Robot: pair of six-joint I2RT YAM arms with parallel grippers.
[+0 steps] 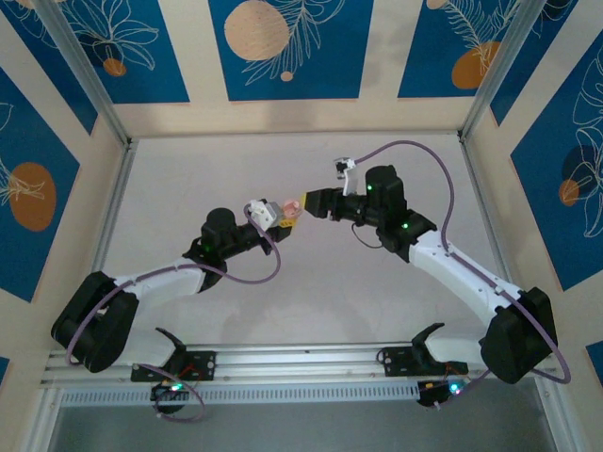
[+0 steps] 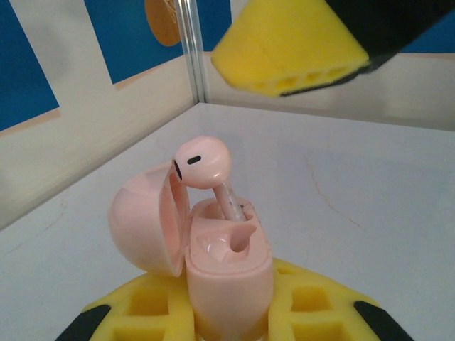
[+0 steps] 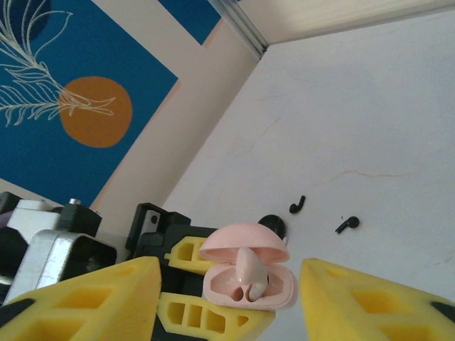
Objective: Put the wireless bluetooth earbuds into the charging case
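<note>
The left claw [image 2: 229, 312] is closed on the pink charging case [image 2: 227, 273], whose lower body is clamped upright between the yellow foam pads [image 2: 142, 312] on either side. The lid [image 2: 142, 220] is swung open to the left in the left wrist view and is hinged at the side of the body. A pink earbud [image 2: 202, 162] is seen standing stem-down in the far socket, its rounded head raised clear of the rim and leaning slightly toward the lid; the near socket is seen as a hollow beside it. The right claw [image 3: 229, 284] is spread wide, and nothing is gripped by it. Its two yellow fingers [image 3: 92, 298] are seen at the lower corners of the right wrist view, with the case framed between them but not touched. In the left wrist view one of those fingertips [image 2: 284, 50] is seen above and beyond the case, apart from the earbud's head. Further out, two small black earbuds [image 3: 297, 204] [image 3: 347, 224] lie on the pale desk [image 3: 370, 106], near each other and apart from the case. A round black disc [image 3: 272, 224] is partly hidden behind the lid, just beside the nearer black piece. In the top view both claws are met near the middle of the desk, ringed by cream and blue patterned panels [image 1: 283, 42].
</note>
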